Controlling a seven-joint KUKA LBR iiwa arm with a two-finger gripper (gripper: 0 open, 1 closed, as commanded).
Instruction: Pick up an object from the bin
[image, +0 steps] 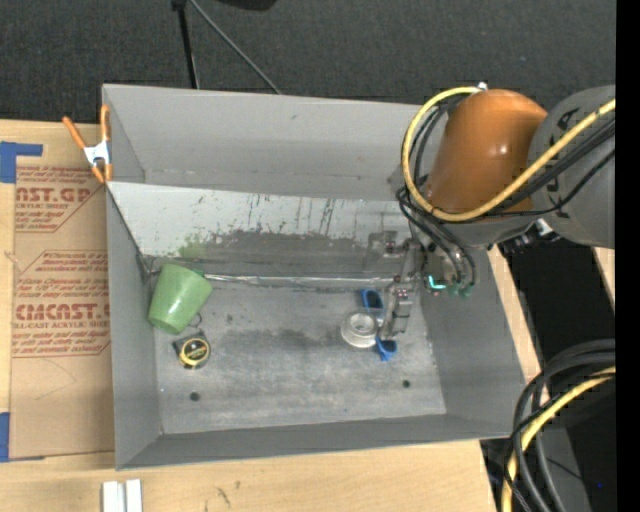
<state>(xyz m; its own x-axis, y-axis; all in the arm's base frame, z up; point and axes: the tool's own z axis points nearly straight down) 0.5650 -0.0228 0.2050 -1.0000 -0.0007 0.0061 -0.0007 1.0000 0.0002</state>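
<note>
My gripper (401, 312) hangs low at the right side of the bin floor. Just to its left lies a small round silvery thing (358, 330), like a lid or a reel. A blue piece (386, 348) pokes out right under the gripper's tip, and another blue bit (371, 299) shows just above the silvery round thing. Whether the two blue bits belong to one object I cannot tell. The gripper stands beside the silvery thing and over the lower blue piece, and touch is unclear.
A light green plastic cup (178, 297) lies on its side at the bin's left wall. A small black and yellow tape measure (194, 351) rests just below it. The arm with its orange cover and cables reaches in over the right rim.
</note>
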